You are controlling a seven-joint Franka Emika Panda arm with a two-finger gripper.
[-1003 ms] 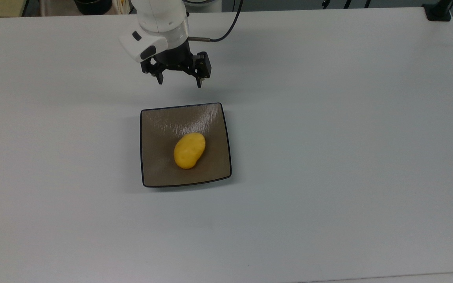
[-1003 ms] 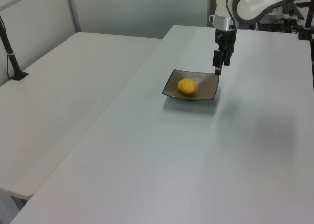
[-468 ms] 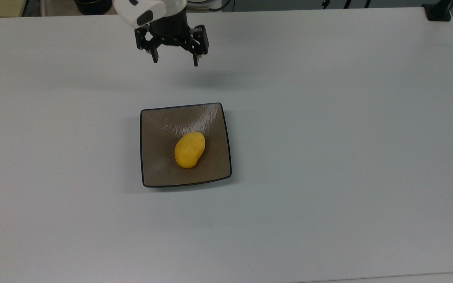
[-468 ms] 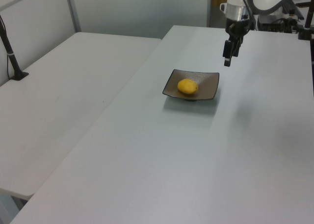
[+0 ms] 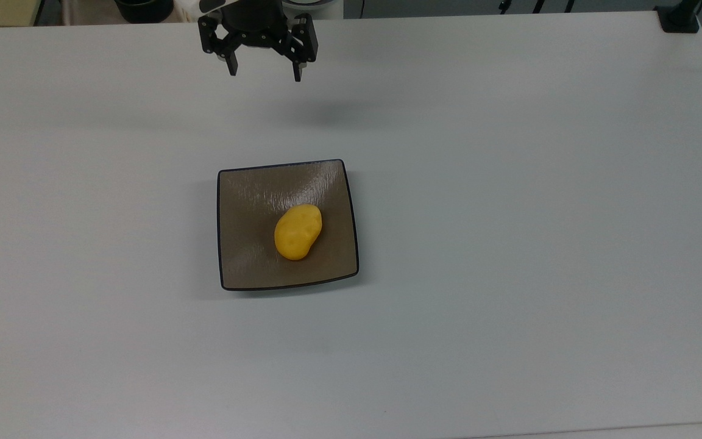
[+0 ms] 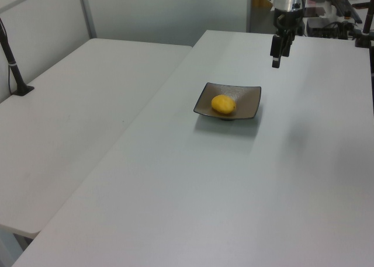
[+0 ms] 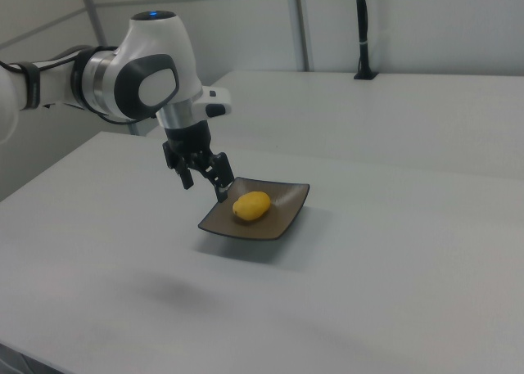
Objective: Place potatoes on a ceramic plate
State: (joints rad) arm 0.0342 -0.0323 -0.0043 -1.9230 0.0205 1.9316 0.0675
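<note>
Top view: our tool [image 5: 263, 68] hangs empty, fingers apart; below it the yellow-orange potato lump [image 5: 298, 232] rests on the glossy brown square ceramic plate [image 5: 253, 201]. Placement looks done; only clearing away remains.

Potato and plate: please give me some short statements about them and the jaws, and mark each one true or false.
1. The potato lies on the plate. True.
2. The gripper holds the potato. False: it is empty, with jaws open.
3. The plate is round and white. False: it is square and brown with a dark rim.
4. In the top view, the gripper is above the plate's far edge side, away from the potato. True.
5. Two potatoes are on the table. False: there is one, and it lies on the plate.
</note>
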